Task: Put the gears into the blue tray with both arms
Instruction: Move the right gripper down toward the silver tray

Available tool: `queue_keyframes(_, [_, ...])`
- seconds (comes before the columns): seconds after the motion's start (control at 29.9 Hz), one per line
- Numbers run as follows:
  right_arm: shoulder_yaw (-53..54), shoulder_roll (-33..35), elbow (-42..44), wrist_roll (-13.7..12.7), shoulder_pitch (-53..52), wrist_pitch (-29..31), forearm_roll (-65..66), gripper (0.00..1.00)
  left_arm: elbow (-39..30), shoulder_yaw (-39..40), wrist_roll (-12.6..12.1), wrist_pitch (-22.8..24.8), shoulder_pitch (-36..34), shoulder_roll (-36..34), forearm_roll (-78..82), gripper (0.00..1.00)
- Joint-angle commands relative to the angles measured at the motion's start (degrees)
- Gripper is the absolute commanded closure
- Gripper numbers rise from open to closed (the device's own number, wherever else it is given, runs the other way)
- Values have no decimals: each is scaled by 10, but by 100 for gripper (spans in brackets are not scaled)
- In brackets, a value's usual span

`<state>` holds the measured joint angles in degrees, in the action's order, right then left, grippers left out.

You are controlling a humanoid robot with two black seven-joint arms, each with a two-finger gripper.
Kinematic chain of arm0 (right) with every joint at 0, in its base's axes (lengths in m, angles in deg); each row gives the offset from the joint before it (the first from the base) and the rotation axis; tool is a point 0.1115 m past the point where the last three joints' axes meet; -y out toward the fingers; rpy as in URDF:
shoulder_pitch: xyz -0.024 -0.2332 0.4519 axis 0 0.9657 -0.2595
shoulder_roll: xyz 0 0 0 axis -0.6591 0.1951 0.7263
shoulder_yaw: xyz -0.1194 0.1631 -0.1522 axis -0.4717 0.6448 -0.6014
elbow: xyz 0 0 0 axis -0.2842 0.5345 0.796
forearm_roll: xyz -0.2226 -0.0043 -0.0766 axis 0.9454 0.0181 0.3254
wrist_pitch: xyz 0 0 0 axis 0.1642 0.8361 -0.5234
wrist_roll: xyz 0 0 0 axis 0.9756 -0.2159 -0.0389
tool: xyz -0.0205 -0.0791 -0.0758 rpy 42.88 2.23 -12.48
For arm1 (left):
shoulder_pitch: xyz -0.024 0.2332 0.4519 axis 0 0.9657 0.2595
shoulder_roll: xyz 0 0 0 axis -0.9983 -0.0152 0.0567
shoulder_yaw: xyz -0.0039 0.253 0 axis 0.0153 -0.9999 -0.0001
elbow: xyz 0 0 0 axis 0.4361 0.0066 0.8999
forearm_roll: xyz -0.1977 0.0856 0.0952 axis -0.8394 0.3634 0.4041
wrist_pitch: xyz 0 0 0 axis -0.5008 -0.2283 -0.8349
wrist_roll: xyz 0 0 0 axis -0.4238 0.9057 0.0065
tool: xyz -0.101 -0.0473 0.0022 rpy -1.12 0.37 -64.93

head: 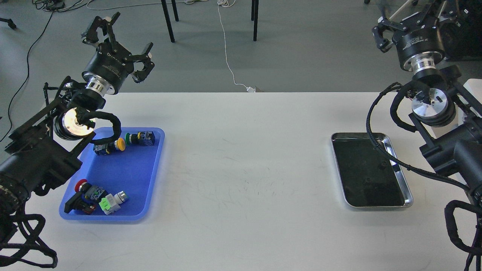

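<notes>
Both arms sit raised & pulled back off the white table (241, 158), prob. a parked pose so the head view gets the worktop unobstructed. Left gripper (116, 41) hovers past the far edge, above the blue tray's (113, 177) back-left corner; jaws spread wide, nothing in them. Right gripper (399, 26) is up at top right, fingers look apart & empty, though partly cut off by clutter. Blue tray holds only push-button switches: yellow (119, 144) and green (130, 138) at the back, red (80, 185) plus a green-bodied one (113, 200) at the front. Gears: the switches in the blue tray; the steel tray (399, 165) at right is empty, just faint specks on its dark bottom. Gears already in blue tray, so task looks done.
</notes>
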<state>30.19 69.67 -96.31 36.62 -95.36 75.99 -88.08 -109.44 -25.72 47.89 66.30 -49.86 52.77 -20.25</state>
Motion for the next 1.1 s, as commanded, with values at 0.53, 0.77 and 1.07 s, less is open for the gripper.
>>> queue_keyframes(0.53, [-446, 151, -7, -2, -235, 42, 7, 1, -5, 3, 0, -29, -3, -15, 0, 2])
queue_keyframes(0.77, [-781, 160, -77, -5, -452, 44, 14, 1, -6, 0, -1, -25, -5, -14, 0, 2])
queue_keyframes(1.07, [-1107, 156, -261, -3, -655, 42, 118, 2, -59, 0, -4, -30, -1, -31, 0, 2])
